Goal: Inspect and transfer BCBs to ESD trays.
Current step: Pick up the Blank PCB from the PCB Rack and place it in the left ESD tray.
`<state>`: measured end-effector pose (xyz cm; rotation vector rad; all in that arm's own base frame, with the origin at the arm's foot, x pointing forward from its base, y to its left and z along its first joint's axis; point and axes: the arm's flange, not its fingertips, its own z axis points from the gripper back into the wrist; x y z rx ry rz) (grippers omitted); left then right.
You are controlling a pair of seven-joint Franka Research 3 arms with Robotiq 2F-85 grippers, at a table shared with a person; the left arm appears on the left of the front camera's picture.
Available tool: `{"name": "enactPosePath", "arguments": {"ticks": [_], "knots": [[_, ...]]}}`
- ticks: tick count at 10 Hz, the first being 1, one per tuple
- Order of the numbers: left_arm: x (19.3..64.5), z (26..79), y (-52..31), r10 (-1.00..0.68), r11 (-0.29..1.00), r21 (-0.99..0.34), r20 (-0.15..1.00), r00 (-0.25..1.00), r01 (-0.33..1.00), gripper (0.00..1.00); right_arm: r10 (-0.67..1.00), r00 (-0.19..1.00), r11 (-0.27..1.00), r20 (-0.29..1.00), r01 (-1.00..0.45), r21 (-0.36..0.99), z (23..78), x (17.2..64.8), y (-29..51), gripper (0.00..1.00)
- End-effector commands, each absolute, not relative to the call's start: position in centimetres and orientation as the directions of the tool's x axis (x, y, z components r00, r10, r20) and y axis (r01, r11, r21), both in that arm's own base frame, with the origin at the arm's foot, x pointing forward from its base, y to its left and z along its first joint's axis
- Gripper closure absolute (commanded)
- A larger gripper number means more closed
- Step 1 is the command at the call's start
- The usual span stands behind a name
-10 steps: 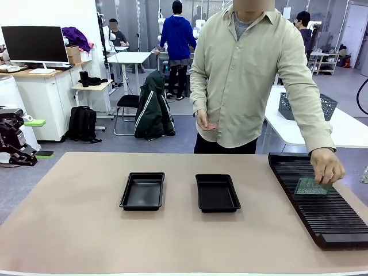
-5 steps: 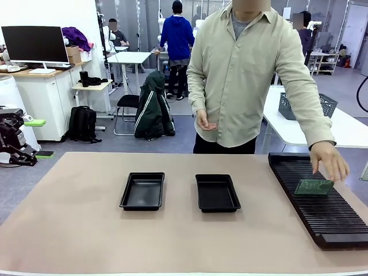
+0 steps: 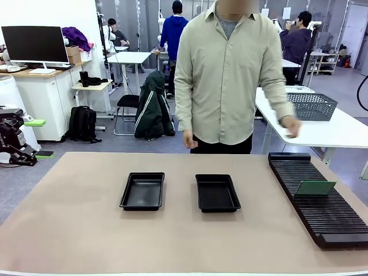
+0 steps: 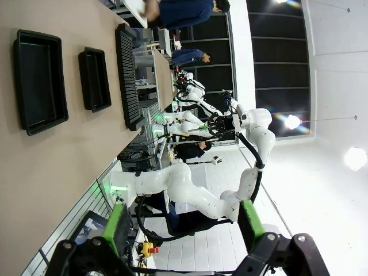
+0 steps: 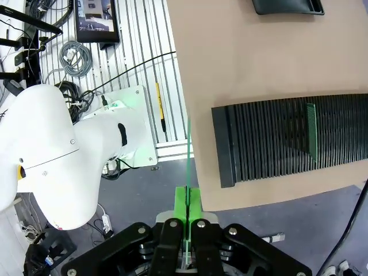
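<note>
Bright even light, lamp glare, warped wrist-view edges

Beyond the bench (image 3: 69, 230), the person (image 3: 221, 86) wears a pale khaki collared long-sleeved shirt. Right arm (image 5: 40, 149) glossy white; left gripper (image 4: 184, 227) black, green pads (image 4: 118, 230).

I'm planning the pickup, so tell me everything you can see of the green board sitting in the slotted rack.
The circuit board is a thin, flat green rectangle, plain-faced at this distance. It stands on a long edge in the black slotted rack on the robot's right side, about midway along it, leaning rather than upright. Only the rack touches it.
</note>
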<state>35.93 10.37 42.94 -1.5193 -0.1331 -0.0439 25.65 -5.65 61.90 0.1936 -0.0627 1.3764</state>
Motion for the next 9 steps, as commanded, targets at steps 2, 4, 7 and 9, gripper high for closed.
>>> {"name": "enactPosePath", "arguments": {"ticks": [2,4,7,9], "knots": [[35.9,43.0,10.4,0.059,0.053,-0.992,0.118,0.991,0.115,0.00,0.968,0.197,0.183,0.154,-0.978,0.104,61.7,25.6,-5.6,0.98],[35.9,43.0,10.4,0.059,0.053,-0.992,0.118,0.991,0.115,0.00,0.968,0.197,0.183,0.154,-0.978,0.104,61.7,25.6,-5.6,0.98],[35.9,43.0,10.4,0.059,0.053,-0.992,0.118,0.991,0.115,0.00,0.968,0.197,0.183,0.154,-0.978,0.104,61.7,25.6,-5.6,0.98],[35.9,43.0,10.4,0.059,0.053,-0.992,0.118,0.991,0.115,0.00,0.941,0.285,0.268,0.184,-0.957,0.111,62.0,26.1,-4.0,0.98]]}}
